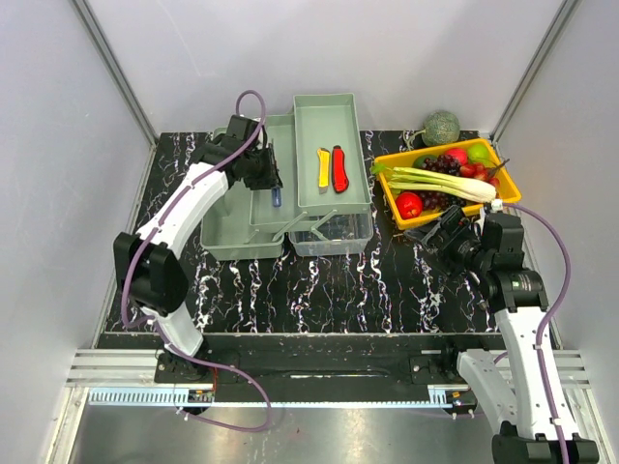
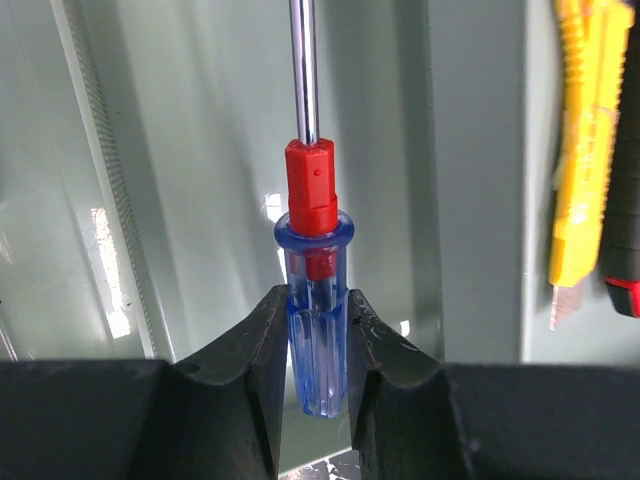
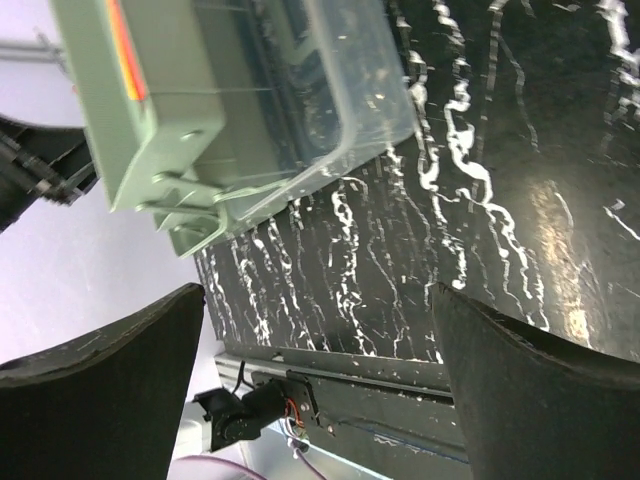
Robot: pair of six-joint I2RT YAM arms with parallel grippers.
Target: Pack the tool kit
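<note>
The pale grey-green toolbox (image 1: 242, 237) stands open in the middle of the table with its trays folded out. A yellow utility knife (image 1: 323, 167) and a red utility knife (image 1: 338, 166) lie side by side in the raised right tray (image 1: 353, 116). My left gripper (image 1: 267, 176) is over the left tray, shut on the blue translucent handle of a screwdriver (image 2: 316, 330); its shaft runs up past the fingers. The yellow knife (image 2: 585, 150) shows at the right in the left wrist view. My right gripper (image 1: 440, 232) is open and empty above the table, right of the toolbox (image 3: 150, 110). No hammer shows.
An orange-yellow tray (image 1: 513, 188) of fruit and vegetables stands at the back right, with a green melon (image 1: 442, 126) behind it. The toolbox's clear part (image 3: 360, 110) faces my right gripper (image 3: 320, 390). White walls enclose the black marbled table (image 1: 338, 290).
</note>
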